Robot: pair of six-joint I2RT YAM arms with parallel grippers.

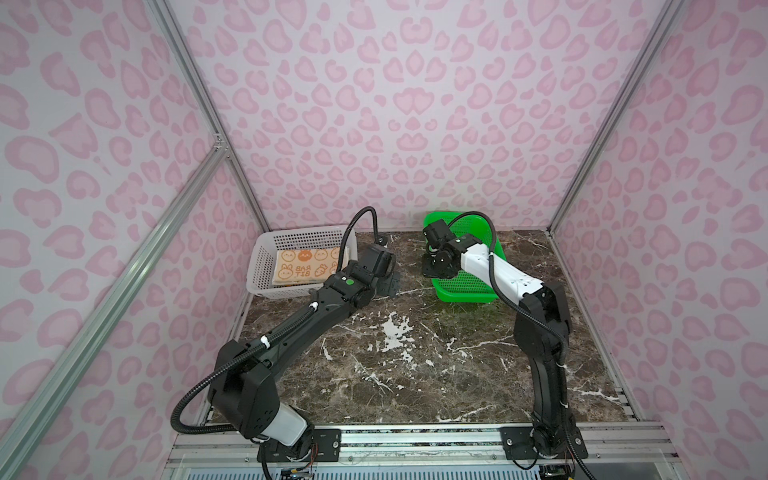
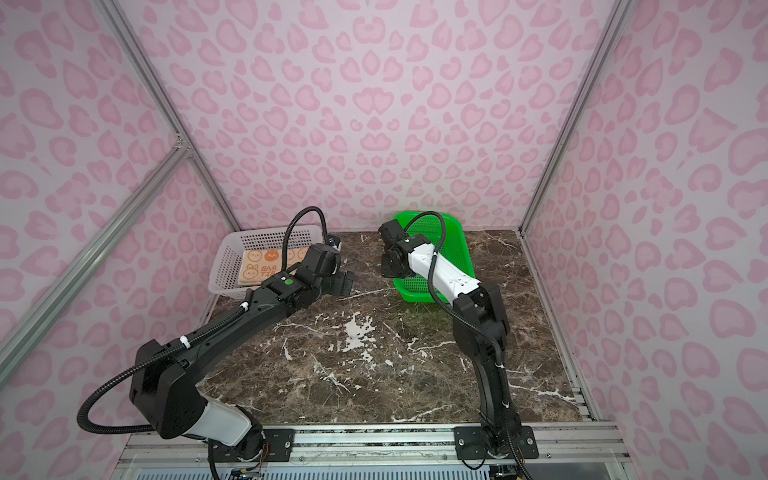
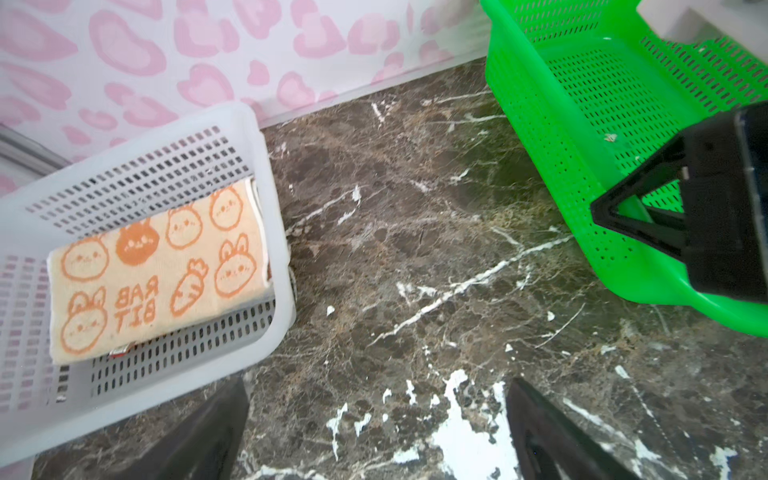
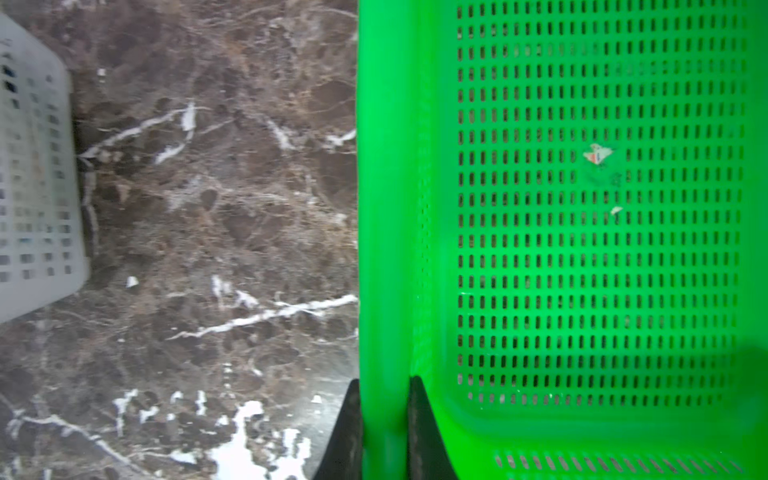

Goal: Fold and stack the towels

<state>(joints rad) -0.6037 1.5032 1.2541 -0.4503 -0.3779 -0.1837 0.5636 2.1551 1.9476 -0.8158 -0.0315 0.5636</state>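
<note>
**Operator:** Locate the task item, starting from the left.

**Technician:** The cream towel (image 1: 305, 266) lies inside the white basket (image 1: 266, 249), at the far left of the table (image 1: 395, 353). It is folded to a flat rectangle with the print facing up: orange rabbit faces, a carrot and the letters "RAB BIT". The edges look square. A paler layer shows at one end, but what lies beneath cannot be identified.

**Operator:** Axis and bearing relative to the nearer pincer?

**Technician:** The long axis runs along the basket's long side, roughly left to right in both top views. The left gripper (image 3: 378, 382) hangs over bare marble just to the right of that basket, jaws fully apart and nothing between them. The towel therefore lies to its left, beyond the basket's end wall. The left arm is clearly the nearer one.

**Operator:** And the right side?

**Technician:** The right gripper (image 4: 384, 386) is clamped on a side wall of the green basket (image 4: 386, 208), one finger outside and one inside. That basket holds no towel, only small scraps (image 4: 598, 154). It stands well apart from the towel.

**Operator:** Assessment?

**Technician:** No loose towel shows on the table, so folding appears complete. Any further move on the towel would call for the left arm, reaching leftward over the wall.
</note>
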